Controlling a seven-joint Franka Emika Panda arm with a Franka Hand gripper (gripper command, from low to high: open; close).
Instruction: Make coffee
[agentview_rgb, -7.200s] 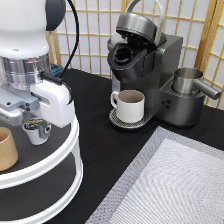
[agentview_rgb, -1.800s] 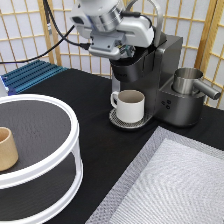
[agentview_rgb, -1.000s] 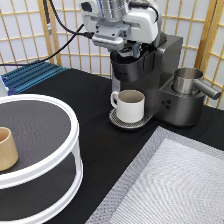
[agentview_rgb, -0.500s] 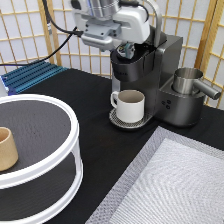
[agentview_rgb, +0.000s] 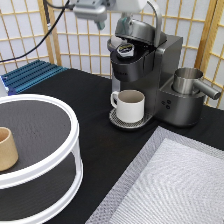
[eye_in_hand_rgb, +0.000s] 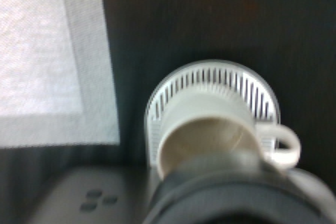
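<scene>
The coffee pod (agentview_rgb: 125, 48), white with a dark labelled top, sits in the open chamber of the dark grey coffee maker (agentview_rgb: 167, 65), whose lid (agentview_rgb: 142, 31) is raised. My gripper (agentview_rgb: 93, 14) is at the exterior view's top edge, up and to the left of the chamber, apart from the pod and holding nothing. A white handled mug (agentview_rgb: 131, 105) stands on the maker's round drip tray (agentview_rgb: 117, 121). The wrist view looks down on the mug (eye_in_hand_rgb: 210, 140) and the tray's grille (eye_in_hand_rgb: 217, 80).
A tan handleless cup (agentview_rgb: 6, 149) stands on a round white two-tier stand (agentview_rgb: 72, 132) at the exterior view's left. A metal pitcher (agentview_rgb: 189, 80) sits on the maker's right side. A grey mat (agentview_rgb: 185, 185) lies at the bottom right; a blue rack (agentview_rgb: 30, 75) is at the back left.
My gripper carried the pod from the stand to the coffee maker and let it go in the open chamber. It has since risen up and to the left, away from the chamber.
</scene>
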